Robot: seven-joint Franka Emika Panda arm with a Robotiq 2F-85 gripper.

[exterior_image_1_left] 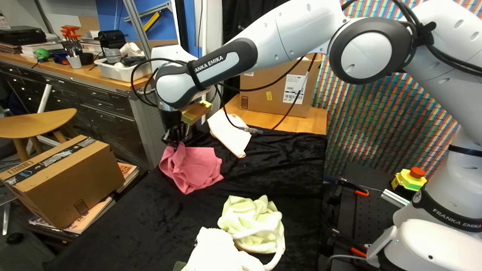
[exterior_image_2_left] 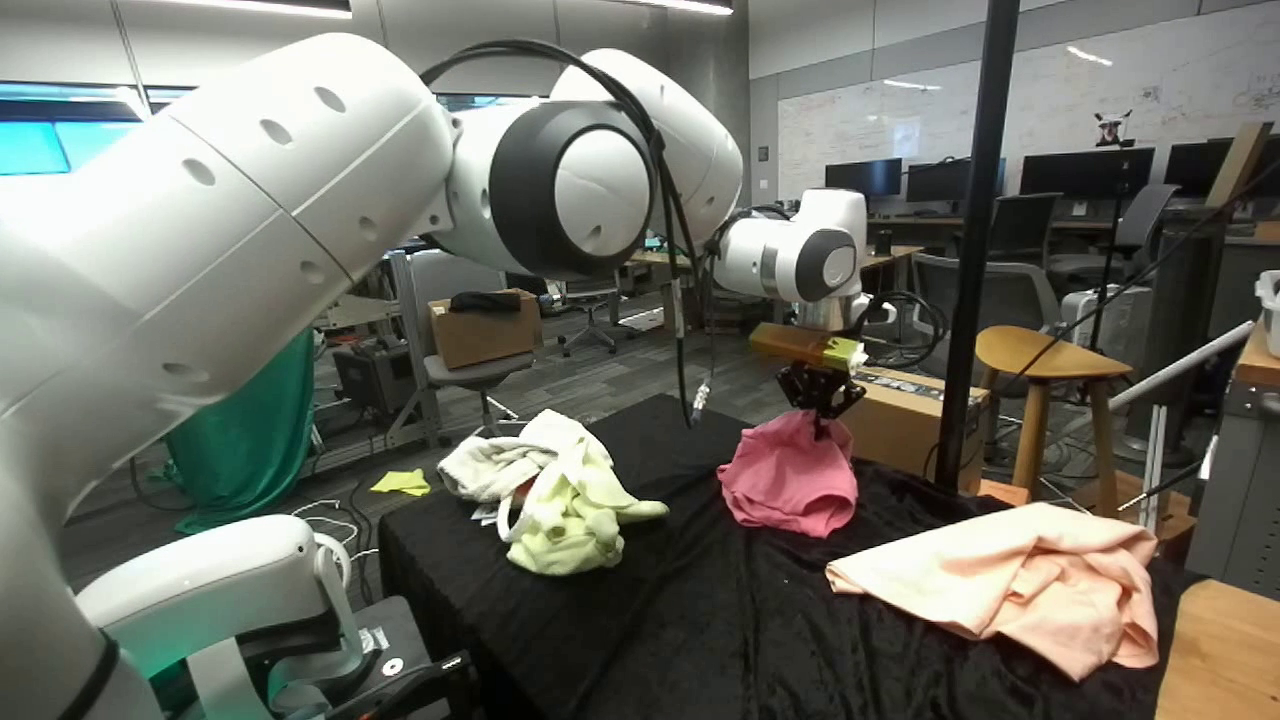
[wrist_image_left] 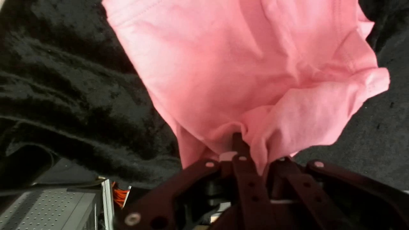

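Observation:
My gripper (exterior_image_1_left: 177,140) is shut on a fold of a pink cloth (exterior_image_1_left: 194,169) near the far edge of the black-covered table. In an exterior view, the gripper (exterior_image_2_left: 820,420) points down and the pink cloth (exterior_image_2_left: 785,485) is raised to a peak at the fingers, its lower part apparently on the table. In the wrist view, the pink cloth (wrist_image_left: 223,64) is gathered between the dark fingers (wrist_image_left: 252,153); the right fingertip is hidden by fabric. A peach cloth (exterior_image_2_left: 1030,580) lies flat beside it. A light green cloth (exterior_image_1_left: 252,222) and a white cloth (exterior_image_1_left: 214,252) lie bunched together.
A black cloth (exterior_image_2_left: 690,630) covers the table. A cardboard box (exterior_image_1_left: 64,180) stands beyond the table's edge near the gripper. A black pole (exterior_image_2_left: 970,260) rises near that edge. A cable (exterior_image_2_left: 690,390) hangs from the arm. A larger box (exterior_image_1_left: 273,90) stands past the peach cloth.

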